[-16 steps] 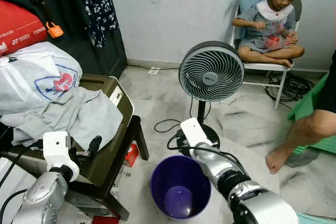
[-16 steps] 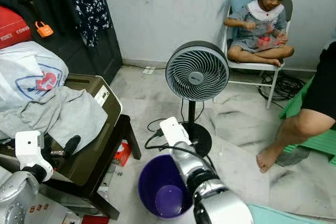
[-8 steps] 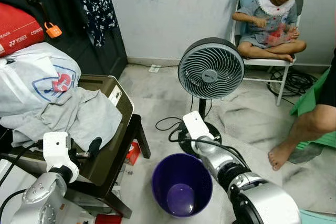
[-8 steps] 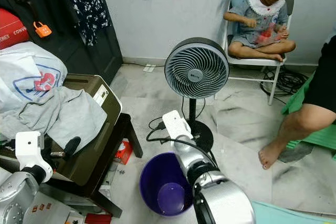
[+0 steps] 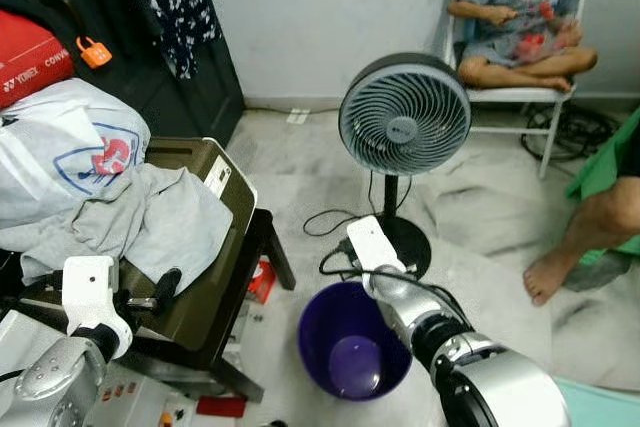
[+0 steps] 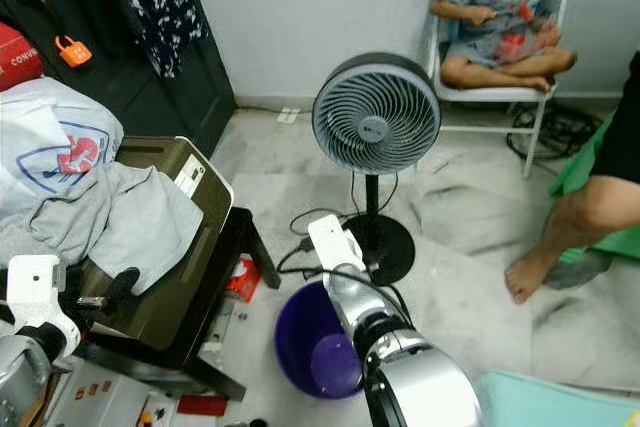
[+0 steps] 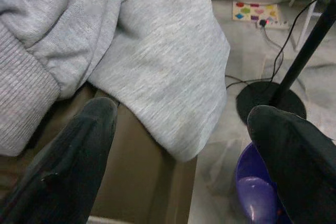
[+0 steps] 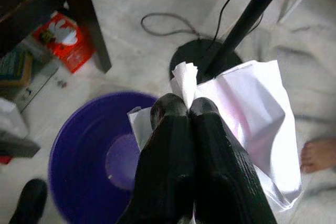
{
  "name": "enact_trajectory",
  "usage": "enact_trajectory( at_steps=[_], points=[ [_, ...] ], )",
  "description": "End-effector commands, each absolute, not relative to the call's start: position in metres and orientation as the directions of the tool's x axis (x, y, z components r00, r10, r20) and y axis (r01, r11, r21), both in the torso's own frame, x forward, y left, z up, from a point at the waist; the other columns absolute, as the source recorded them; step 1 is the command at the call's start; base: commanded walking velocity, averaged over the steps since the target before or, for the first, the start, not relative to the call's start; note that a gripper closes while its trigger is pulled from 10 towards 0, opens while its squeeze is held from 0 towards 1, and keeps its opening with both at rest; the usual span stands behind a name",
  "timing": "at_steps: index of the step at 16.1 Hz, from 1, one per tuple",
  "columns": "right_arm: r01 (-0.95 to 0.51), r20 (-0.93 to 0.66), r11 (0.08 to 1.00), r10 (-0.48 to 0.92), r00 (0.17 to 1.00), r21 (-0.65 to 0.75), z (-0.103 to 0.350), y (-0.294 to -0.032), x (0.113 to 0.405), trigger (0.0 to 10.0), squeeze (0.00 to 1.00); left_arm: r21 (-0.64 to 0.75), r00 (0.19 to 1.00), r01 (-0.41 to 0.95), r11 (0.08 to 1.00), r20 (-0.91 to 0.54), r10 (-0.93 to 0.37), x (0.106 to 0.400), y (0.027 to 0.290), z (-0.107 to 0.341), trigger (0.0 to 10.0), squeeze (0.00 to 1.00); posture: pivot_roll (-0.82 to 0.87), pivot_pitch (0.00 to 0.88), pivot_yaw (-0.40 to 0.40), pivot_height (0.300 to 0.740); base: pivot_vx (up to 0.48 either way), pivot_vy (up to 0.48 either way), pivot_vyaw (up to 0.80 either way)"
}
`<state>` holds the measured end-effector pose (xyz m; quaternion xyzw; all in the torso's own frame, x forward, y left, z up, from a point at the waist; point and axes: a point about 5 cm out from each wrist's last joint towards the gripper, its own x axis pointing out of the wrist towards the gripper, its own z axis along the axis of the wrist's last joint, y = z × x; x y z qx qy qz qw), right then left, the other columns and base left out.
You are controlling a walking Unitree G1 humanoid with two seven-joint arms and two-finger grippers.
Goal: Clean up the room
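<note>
Crumpled white paper (image 8: 247, 108) sits pinched between the closed black fingers of the right gripper (image 8: 185, 109), above the round purple plastic bin (image 5: 354, 340) on the floor. Left gripper (image 7: 178, 124), fingers spread wide, hovers near the grey sweatshirt (image 5: 150, 217).

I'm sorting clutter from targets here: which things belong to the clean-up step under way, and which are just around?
In use:
right end effector, shut on white paper
purple bucket below it

Just around:
fan
grey sweatshirt, near the open left end effector
red box
</note>
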<state>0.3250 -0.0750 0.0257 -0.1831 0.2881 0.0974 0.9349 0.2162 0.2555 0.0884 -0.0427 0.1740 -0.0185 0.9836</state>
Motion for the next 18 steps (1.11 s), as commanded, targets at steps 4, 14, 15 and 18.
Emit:
enact_trajectory(
  at_steps=[4, 14, 15, 18],
  points=[
    [-0.286, -0.623, 0.922, 0.065, 0.780, -0.261, 0.011, -0.073, 0.311, 10.0, 0.00, -0.068, 0.930, 0.013, 0.998, -0.367, -0.037, 0.208, 0.265, 0.095, 10.0, 0.00, 0.07, 0.174, 0.176, 0.740, 0.000, 0.000, 0.00],
    [-0.258, -0.590, 0.938, 0.075, 0.804, -0.232, 0.023, -0.061, 0.319, 10.0, 0.00, -0.064, 0.927, -0.002, 0.998, -0.373, -0.022, 0.207, 0.267, 0.097, 10.0, 0.00, 0.08, 0.179, 0.175, 0.740, 0.000, 0.000, 0.00],
    [-0.257, -0.586, 0.939, 0.078, 0.807, -0.230, 0.024, -0.060, 0.320, 10.0, 0.00, -0.064, 0.929, -0.004, 0.998, -0.370, -0.019, 0.207, 0.268, 0.098, 10.0, 0.00, 0.08, 0.185, 0.176, 0.740, 0.000, 0.000, 0.00],
    [-0.259, -0.591, 0.942, 0.088, 0.802, -0.211, 0.021, -0.053, 0.316, 10.0, 0.00, -0.067, 0.928, 0.006, 0.998, -0.370, -0.031, 0.208, 0.265, 0.099, 10.0, 0.00, 0.07, 0.220, 0.180, 0.740, 0.000, 0.000, 0.00]
  ],
)
